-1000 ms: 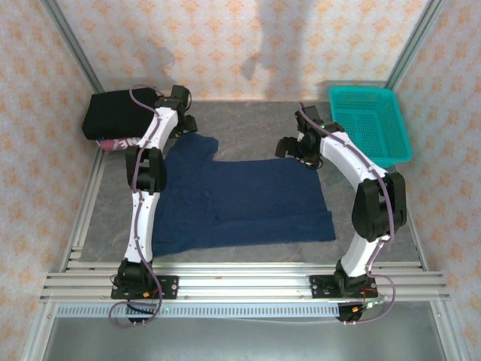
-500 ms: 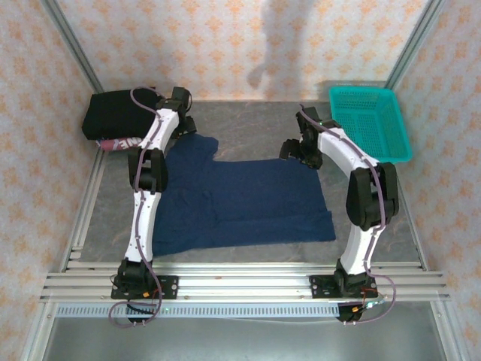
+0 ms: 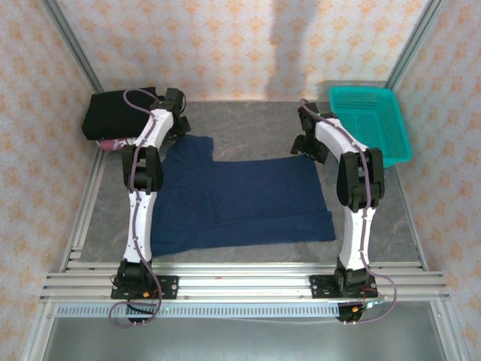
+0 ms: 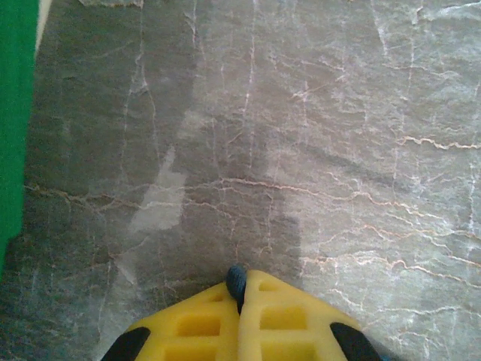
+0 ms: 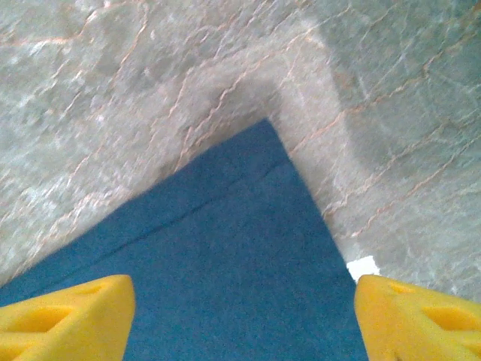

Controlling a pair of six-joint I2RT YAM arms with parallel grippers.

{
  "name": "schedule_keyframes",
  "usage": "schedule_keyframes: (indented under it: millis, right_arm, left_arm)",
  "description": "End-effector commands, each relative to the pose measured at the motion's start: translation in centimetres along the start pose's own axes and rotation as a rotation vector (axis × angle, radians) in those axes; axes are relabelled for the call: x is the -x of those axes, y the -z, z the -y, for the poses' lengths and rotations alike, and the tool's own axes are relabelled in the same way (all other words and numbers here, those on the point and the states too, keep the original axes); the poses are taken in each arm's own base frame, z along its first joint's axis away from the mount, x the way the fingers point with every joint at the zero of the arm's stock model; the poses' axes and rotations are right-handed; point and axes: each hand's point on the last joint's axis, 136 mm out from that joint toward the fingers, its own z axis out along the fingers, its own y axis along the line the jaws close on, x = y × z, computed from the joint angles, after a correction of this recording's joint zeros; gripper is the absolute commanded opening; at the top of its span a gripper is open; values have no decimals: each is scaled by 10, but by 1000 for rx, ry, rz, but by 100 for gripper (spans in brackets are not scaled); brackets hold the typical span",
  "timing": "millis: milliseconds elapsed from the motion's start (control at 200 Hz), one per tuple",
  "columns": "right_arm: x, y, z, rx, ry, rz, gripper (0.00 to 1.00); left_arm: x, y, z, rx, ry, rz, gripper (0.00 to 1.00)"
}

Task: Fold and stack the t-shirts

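One navy t-shirt (image 3: 240, 199) is spread flat left of the basket (image 3: 362, 91). Being soft and light, it should be taken at the corners. The left end effector (image 4: 239, 282) is pinched on a blue fold, and the right end effector (image 5: 244, 301) is spread over a corner.

One navy t-shirt (image 3: 240, 199), one black t-shirt (image 3: 113, 113), one pink t-shirt (image 3: 111, 144), one basket (image 3: 376, 93)

Grey table (image 3: 255, 124), navy tee (image 3: 240, 199), black tee (image 3: 113, 113), basket (image 3: 361, 89)

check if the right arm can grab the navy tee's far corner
Probably yes: the right gripper hangs open just above that corner of the navy tee, nothing lying between.
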Motion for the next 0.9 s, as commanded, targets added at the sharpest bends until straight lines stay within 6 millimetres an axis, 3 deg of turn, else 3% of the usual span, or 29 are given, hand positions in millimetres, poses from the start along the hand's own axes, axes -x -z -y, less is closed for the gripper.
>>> schedule_keyframes:
  millis: [0,300,671,891]
  right_arm:
    - [8,-13,13,-108,-19,18,72]
    - [29,-42,2,-101,-83,54,62]
    - [36,-54,5,-104,-119,71,54]
    - [32,-64,8,-124,-108,50,32]
  left_arm:
    - [-25,-1,-1,-27,1,-92,0]
    - [-22,25,11,-83,-9,-60,0]
    - [-19,55,12,-105,-29,-36,0]
    - [-17,63,14,-113,-30,-24,0]
